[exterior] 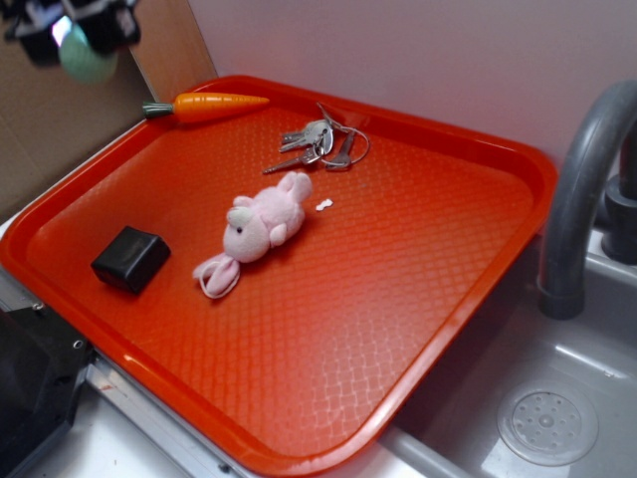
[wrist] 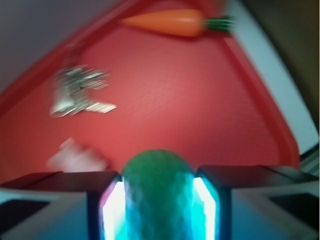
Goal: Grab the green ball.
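While the gripper (exterior: 75, 35) hangs high over the far left corner of the scene, its two dark fingers (wrist: 102, 200) are clamped on the green ball (wrist: 157, 192), one pressing each side. From the exterior view the ball shows as a pale mint round just under the blurred black gripper, well above the tray and clear of everything on it. From the wrist view its dimpled surface fills the gap between the fingers, lit bright along both edges.

Below sits the orange tray (exterior: 468, 289), a wide shallow one with a raised rim and a patterned floor. It holds four things. A toy carrot (exterior: 209, 105) with a green stalk lies along the far rim. A bunch of keys (exterior: 318, 144) on a ring lies near it, toward the middle of the far side. A pink plush (exterior: 261, 227) lies on its side around the tray's centre, with a tiny white scrap (exterior: 322, 205) just beside it. A small black box (exterior: 130, 258) rests near the left rim.

Right of the tray is a grey sink (exterior: 557, 398) with a round drain, and a curved grey faucet (exterior: 577, 199) rises over it.
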Available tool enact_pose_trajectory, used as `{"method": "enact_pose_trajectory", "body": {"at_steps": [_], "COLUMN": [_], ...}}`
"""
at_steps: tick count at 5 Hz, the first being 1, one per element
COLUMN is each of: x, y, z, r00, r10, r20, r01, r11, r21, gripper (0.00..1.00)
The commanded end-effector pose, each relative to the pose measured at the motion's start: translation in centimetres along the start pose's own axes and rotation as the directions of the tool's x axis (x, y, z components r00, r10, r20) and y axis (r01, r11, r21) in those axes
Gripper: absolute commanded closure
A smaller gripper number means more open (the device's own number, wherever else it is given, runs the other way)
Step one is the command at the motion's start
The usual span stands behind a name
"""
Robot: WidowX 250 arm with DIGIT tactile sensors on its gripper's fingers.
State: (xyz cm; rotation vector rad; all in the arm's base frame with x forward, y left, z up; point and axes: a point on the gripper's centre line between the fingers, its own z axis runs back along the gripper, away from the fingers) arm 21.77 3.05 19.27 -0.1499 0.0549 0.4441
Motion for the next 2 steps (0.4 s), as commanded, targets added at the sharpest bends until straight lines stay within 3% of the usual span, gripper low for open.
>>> {"method": "enact_pose_trajectory", "body": {"at_steps": [1,2], "x": [-2.4,-0.9], "y": [-1.9,0.3], "z": [7.6,5.1], "r00": [0.92,0.935], "r10": [-0.381,-0.346], "r20": [0.094,0.081], "r01": [0.378,0.339], "r11": [0.924,0.936], "r21": [0.053,0.09], "gripper": [1.0,1.0]}}
